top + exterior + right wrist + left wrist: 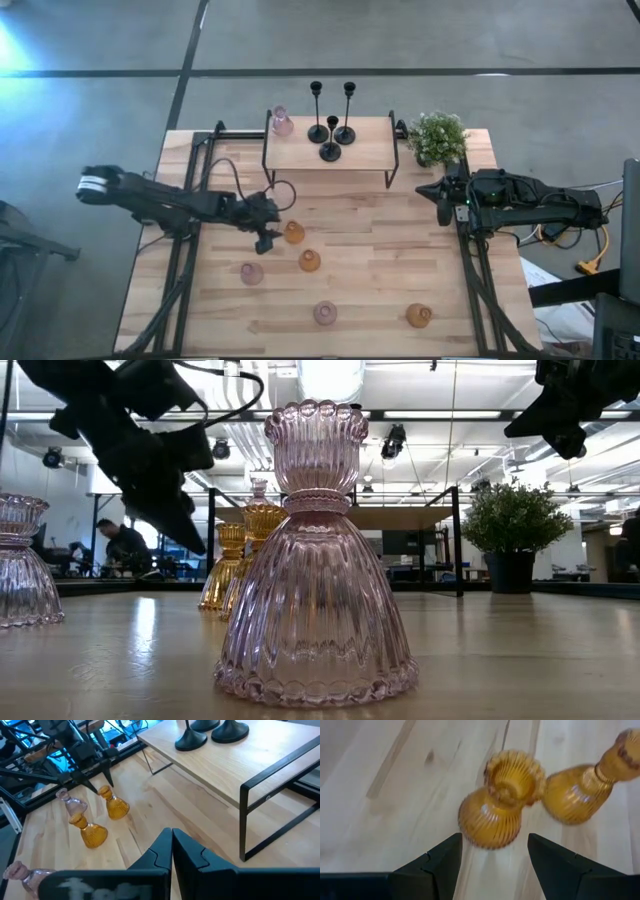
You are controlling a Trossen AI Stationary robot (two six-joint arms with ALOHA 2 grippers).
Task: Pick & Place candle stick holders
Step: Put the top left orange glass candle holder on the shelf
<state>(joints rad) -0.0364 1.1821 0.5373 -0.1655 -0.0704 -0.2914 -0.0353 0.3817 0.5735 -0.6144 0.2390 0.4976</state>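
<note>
My left gripper (268, 238) is open, pointing down just to the left of and above an amber glass holder (293, 233). In the left wrist view that holder (497, 805) stands upright on the table ahead of the two spread fingers, untouched. A second amber holder (310, 261) stands next to it. Two pink holders (251, 272) (325, 313) and one more amber one (419, 316) stand on the near half of the table. Three black holders (330, 140) and a pink one (282, 122) stand on the raised shelf (370, 150). My right gripper (171, 845) is shut and empty at the table's right.
A green potted plant (437, 137) stands at the far right corner beside the shelf. The shelf's black metal legs (245, 820) stand on the table. In the low view a pink holder (315, 560) stands close to the camera. A person (120, 545) is in the room behind.
</note>
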